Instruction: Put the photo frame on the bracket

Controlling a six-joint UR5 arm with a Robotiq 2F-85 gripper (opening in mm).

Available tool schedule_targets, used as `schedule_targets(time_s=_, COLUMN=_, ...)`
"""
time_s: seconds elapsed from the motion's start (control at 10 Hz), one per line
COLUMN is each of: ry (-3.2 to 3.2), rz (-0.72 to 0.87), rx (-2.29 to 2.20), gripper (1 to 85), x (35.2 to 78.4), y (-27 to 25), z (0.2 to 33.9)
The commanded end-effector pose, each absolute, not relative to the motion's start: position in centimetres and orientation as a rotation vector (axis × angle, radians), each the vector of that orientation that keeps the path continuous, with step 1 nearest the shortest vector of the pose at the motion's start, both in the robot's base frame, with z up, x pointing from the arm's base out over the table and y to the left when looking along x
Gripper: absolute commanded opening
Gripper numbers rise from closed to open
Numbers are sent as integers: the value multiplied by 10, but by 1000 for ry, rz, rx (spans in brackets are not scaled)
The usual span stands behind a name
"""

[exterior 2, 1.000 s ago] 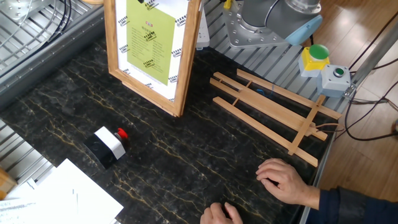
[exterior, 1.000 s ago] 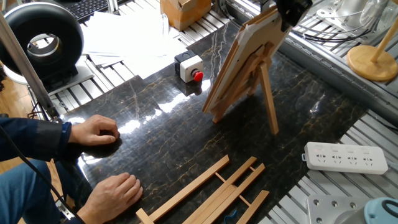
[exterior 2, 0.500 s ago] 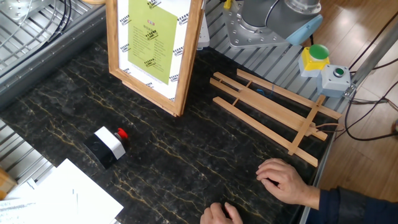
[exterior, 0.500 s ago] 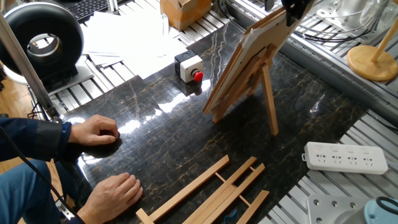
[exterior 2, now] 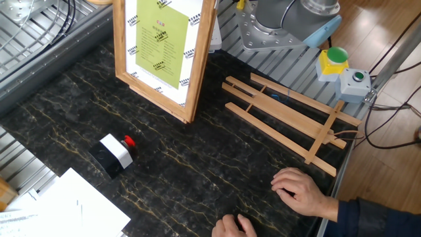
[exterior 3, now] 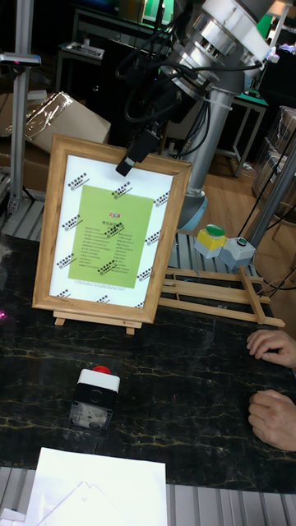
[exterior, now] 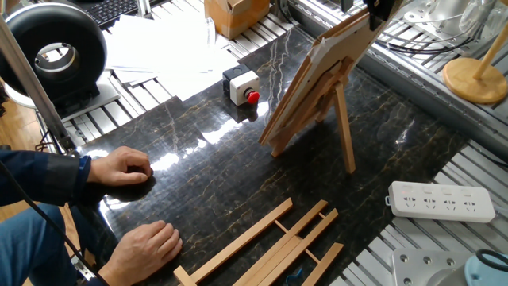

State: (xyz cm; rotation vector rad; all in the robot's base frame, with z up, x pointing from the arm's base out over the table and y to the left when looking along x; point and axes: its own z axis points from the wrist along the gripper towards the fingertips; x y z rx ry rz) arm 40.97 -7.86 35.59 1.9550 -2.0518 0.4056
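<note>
from my remote station i see the arm reaching in from above and behind the table, its wrist bent down toward the top edge of the photo frame. the gripper sits at the upper rim of the frame; in the tall fixed view one dark finger overlaps the front of the top rail near its middle. in one fixed view only a dark tip shows at the picture's top edge, just above the frame's upper corner. i cannot tell whether the fingers are apart or pressed together, nor whether they actually touch the wood; the view is too cramped there. the photo frame stands leaning back on the bracket, its bottom edge seated on the ledge, the rear prop leg planted on the dark marble table. a flat slatted easel lies well apart to the side. a small box with a red button rests in front of the frame. two human hands rest on the table edge.
</note>
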Motion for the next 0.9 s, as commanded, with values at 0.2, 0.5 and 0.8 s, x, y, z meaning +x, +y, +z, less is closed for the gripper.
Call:
schedule_targets(time_s=0.2, ry=-2062, rz=358, rx=1918, gripper=553, x=400, y=-76, z=360)
schedule_targets(time_s=0.5, ry=-2076, rz=325, rx=1904, gripper=553, x=395, y=-72, z=358)
schedule_targets(time_s=0.8, ry=-2089, rz=301, rx=1887, gripper=553, x=391, y=-70, z=357)
